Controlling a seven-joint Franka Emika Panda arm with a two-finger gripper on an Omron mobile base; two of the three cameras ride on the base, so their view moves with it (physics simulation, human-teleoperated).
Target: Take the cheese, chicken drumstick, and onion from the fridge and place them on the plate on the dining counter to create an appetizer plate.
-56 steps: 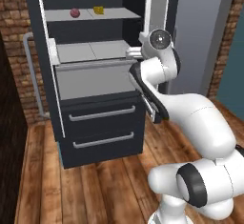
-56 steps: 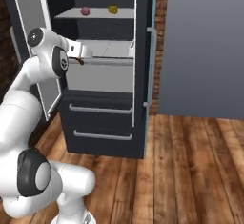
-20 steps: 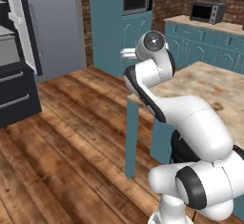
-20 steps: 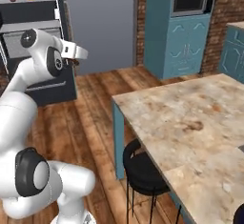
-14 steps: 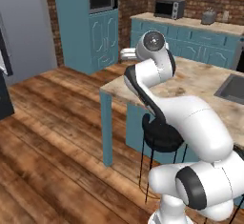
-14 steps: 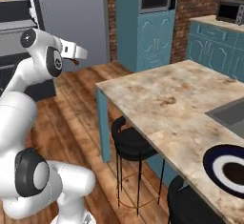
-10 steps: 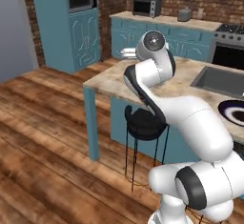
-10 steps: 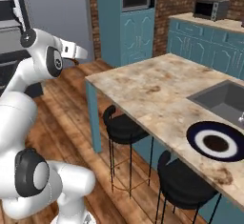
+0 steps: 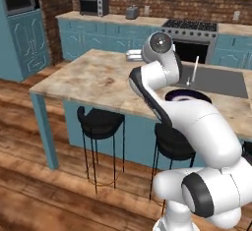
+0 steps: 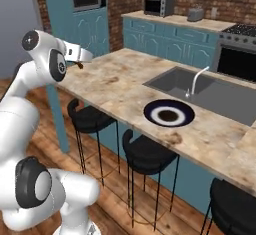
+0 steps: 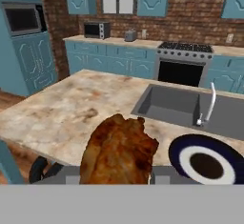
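Chicken drumstick [image 11: 119, 150] is pinched between the fingers [image 10: 80, 64] and held above the near left part of the marbled tabletop [image 10: 120, 91]. Beyond it, the dark-blue plate [image 10: 169, 113] is seen lying on the tabletop, just in front of the grey sink [image 10: 200, 89].

Marbled dining counter [image 10: 115, 86], inset sink [image 10: 200, 91]; plate [image 10: 169, 114] on top near sink
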